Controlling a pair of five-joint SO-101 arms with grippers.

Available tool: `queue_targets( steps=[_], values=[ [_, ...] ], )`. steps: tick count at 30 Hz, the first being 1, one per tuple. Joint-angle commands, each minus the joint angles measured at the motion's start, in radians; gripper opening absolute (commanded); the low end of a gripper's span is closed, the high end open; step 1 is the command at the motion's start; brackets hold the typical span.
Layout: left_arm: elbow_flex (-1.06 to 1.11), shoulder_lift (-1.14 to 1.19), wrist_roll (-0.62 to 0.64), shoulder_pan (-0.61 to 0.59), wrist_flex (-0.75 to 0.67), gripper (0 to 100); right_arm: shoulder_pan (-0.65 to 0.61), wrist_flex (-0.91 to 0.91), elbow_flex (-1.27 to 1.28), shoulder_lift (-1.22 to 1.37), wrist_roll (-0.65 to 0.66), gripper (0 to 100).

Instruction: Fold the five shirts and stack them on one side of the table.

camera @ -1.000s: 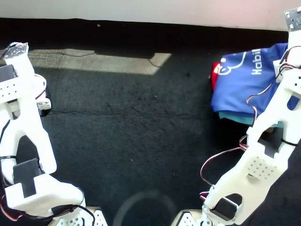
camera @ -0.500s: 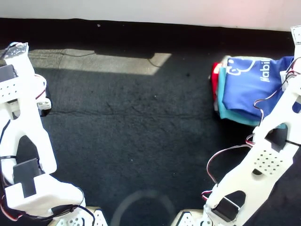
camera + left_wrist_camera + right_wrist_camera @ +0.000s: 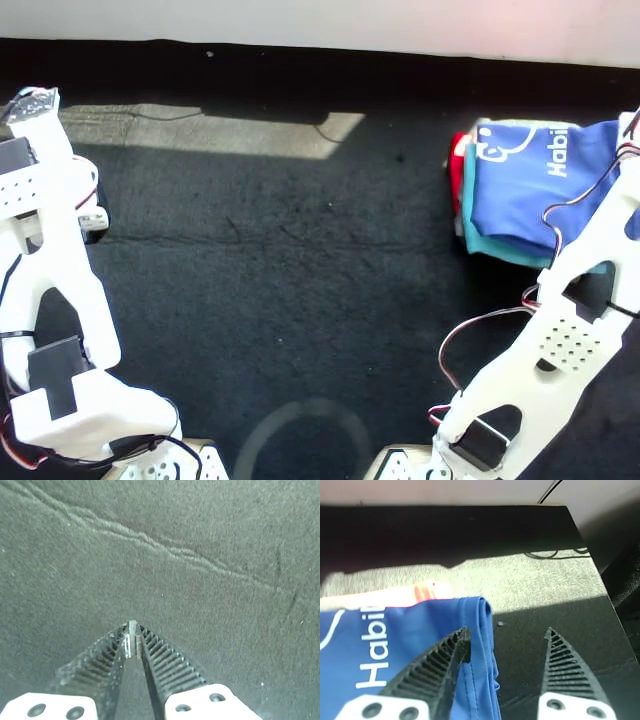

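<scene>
A stack of folded shirts lies at the table's right side, with a blue shirt (image 3: 530,185) bearing white print on top. Teal (image 3: 500,250) and red (image 3: 458,160) edges show beneath it. In the right wrist view my right gripper (image 3: 507,640) is open above the blue shirt's (image 3: 395,645) right edge, holding nothing; one finger hangs over the cloth, the other over bare mat. My right arm (image 3: 570,330) crosses the stack's near corner. My left gripper (image 3: 132,635) is shut with nothing in it, well above the dark mat at the left side, on my left arm (image 3: 50,250).
Dark felt mat (image 3: 300,260) covers the table, with a wrinkle line (image 3: 165,547) ahead of my left gripper. A sunlit strip (image 3: 200,130) runs along the back. The table's right edge (image 3: 590,545) lies close beyond the stack, with a cable (image 3: 555,554) near it.
The blue shirt slid right and a little toward me, uncovering the teal and red edges, then settled on the stack. My right arm drew right toward the table edge. The left arm stayed still.
</scene>
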Motion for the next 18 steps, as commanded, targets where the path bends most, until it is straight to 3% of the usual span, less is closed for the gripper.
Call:
queue_targets(
  steps=[1,5,7,10,18],
  values=[
    [-0.008,-0.047,-0.003,0.004,-0.017,1,-0.028,-0.016,-0.113,-0.012,-0.097,21.9],
    [-0.007,-0.047,-0.003,0.021,-0.021,1,-0.058,0.028,-0.071,-0.010,-0.017,0.2],
    [-0.005,-0.047,-0.003,0.039,-0.021,1,-0.068,0.070,-0.025,-0.010,0.087,1.9],
    [-0.004,-0.047,-0.003,0.062,-0.021,1,-0.068,0.076,0.041,-0.008,0.115,0.5],
    [-0.004,-0.047,-0.006,0.073,-0.015,1,0.008,-0.220,0.282,-0.008,0.112,0.5]
  ],
)
